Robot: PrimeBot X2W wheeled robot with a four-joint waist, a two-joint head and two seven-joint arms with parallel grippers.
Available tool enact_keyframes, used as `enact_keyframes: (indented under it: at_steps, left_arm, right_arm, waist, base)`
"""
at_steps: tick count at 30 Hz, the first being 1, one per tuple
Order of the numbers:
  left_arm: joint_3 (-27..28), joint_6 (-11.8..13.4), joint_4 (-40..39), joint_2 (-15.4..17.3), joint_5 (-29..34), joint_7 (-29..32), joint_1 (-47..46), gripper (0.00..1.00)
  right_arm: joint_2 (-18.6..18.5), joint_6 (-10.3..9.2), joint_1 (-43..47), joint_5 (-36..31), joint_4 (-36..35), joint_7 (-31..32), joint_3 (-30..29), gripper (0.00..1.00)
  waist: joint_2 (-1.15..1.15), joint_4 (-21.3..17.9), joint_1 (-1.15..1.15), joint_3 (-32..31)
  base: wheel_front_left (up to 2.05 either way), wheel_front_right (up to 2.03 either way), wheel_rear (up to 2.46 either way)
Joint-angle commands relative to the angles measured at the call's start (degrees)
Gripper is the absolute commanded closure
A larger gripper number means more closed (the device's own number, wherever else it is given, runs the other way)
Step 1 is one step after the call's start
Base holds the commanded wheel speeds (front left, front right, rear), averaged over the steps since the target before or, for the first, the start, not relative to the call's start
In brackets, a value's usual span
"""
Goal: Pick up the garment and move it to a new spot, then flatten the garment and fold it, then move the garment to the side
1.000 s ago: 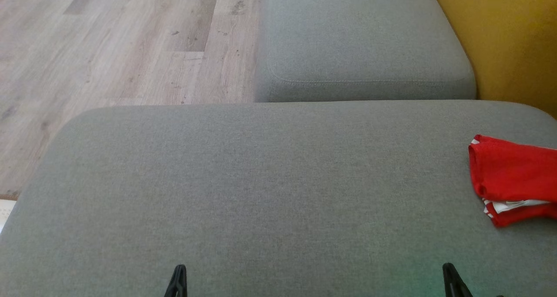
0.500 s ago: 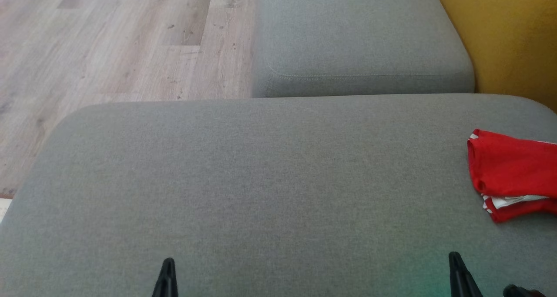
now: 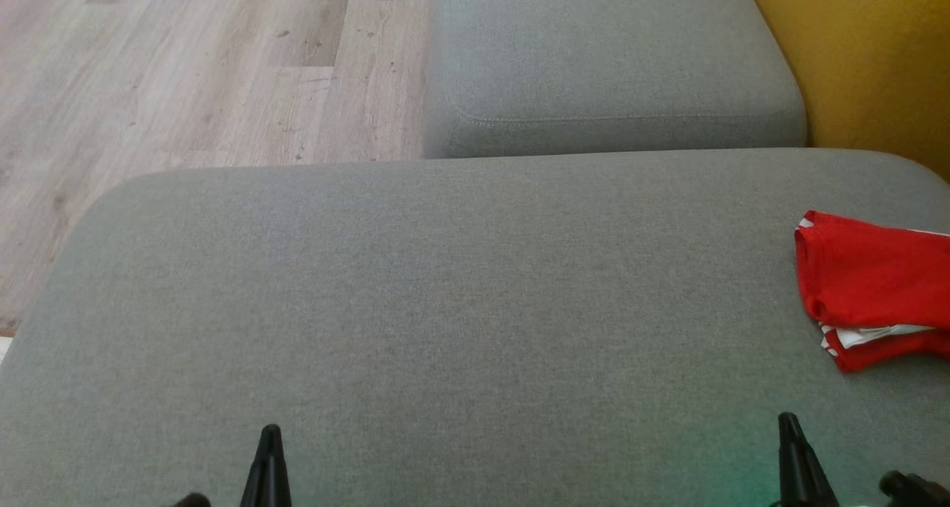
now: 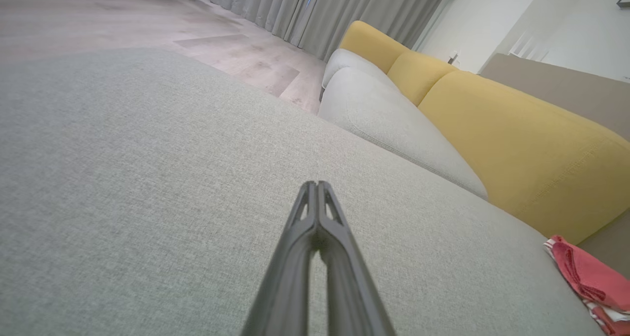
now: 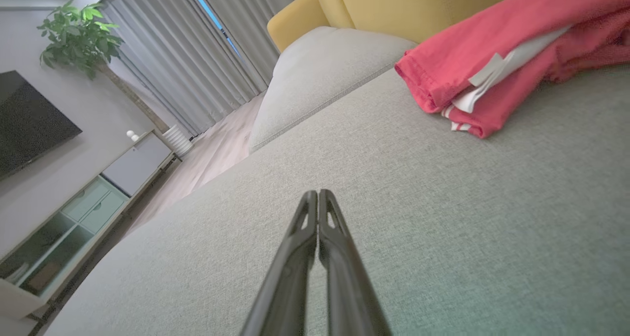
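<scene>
The garment [image 3: 868, 284] is red with white stripes and lies folded at the right edge of the grey sofa cushion [image 3: 445, 292]. It also shows at the lower right of the left wrist view, the garment [image 4: 588, 279], and at the upper right of the right wrist view, the garment [image 5: 497, 55]. My left gripper [image 3: 269, 447] is shut and empty near the cushion's front edge, left of centre. My right gripper [image 3: 790, 440] is shut and empty too, on the near side of the garment and apart from it. Both pairs of fingers meet at their tips: left gripper [image 4: 316, 184], right gripper [image 5: 317, 193].
A second grey seat cushion [image 3: 608, 61] lies beyond the first one. The yellow backrest [image 3: 861, 54] runs along the right. Wood floor [image 3: 185, 69] lies to the far left. A cabinet [image 5: 64, 218], a plant [image 5: 78, 36] and curtains [image 5: 197, 50] stand across the room.
The head view has shifted, so cushions and garment sit a little higher in it. Both grippers' tips show further up from the bottom edge. The garment lies as before.
</scene>
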Motion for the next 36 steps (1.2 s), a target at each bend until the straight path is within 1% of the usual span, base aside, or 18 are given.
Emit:
enact_keyframes:
  at_steps: [1,36]
  left_arm:
    - [1.6,-0.3,-1.4,0.6,-1.7,0.1,-2.9,1.00]
    - [6.3,-2.8,0.1,1.0,-25.1,5.3,-8.7,1.00]
  right_arm:
    - [-0.9,-0.02,-3.0,1.8,-1.6,0.3,-0.1,1.00]
    - [-1.2,-0.03,-9.7,24.6,-0.8,5.7,-2.0,1.00]
  waist:
    - [0.00,-0.1,-0.01,0.1]
    - [0.00,-1.5,-0.01,2.7]
  base:
    - [0.00,0.00,0.00]
    - [0.00,0.00,0.00]
